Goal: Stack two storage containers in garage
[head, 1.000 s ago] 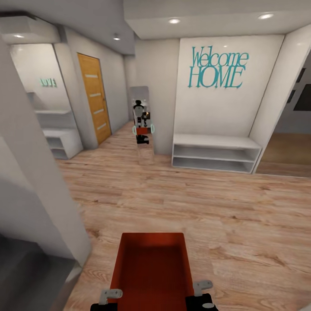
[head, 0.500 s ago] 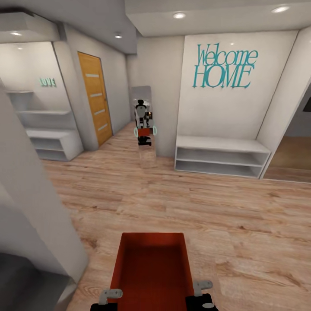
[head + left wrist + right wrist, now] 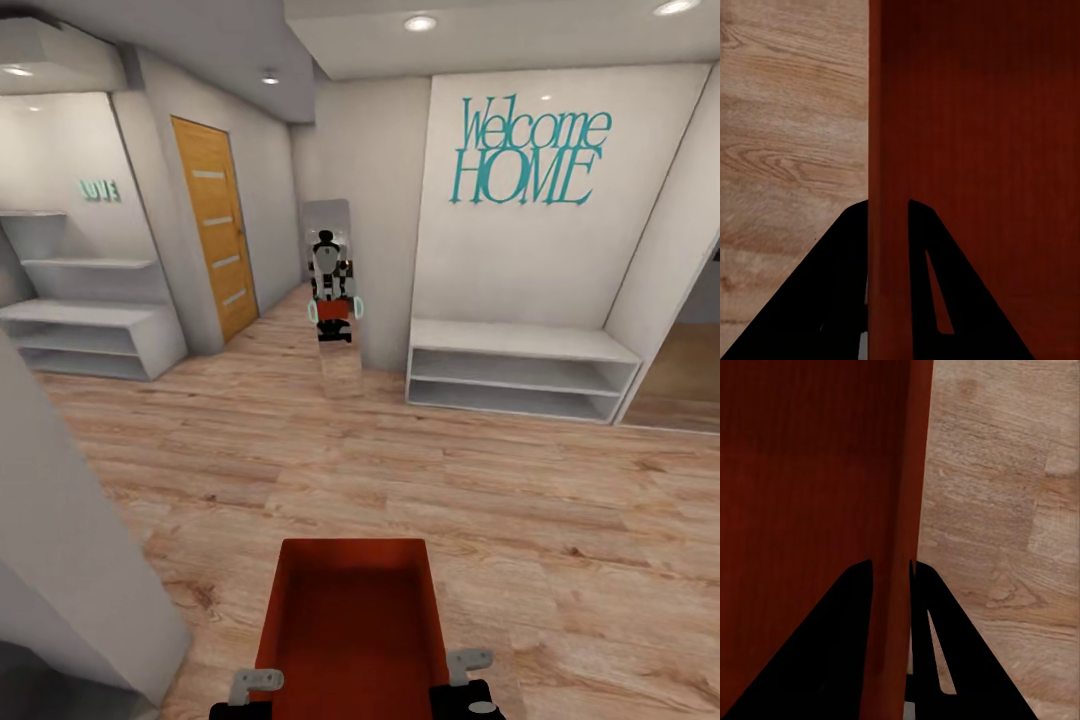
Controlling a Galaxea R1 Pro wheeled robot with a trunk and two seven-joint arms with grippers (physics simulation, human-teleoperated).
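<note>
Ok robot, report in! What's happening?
Left gripper and right gripper clamp container walls. Container carried over wood floor. Grey wall corner close at left.

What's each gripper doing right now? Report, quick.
Left gripper: shut on the storage container, pinching its wall.
Right gripper: shut on the same container's opposite wall.
</note>
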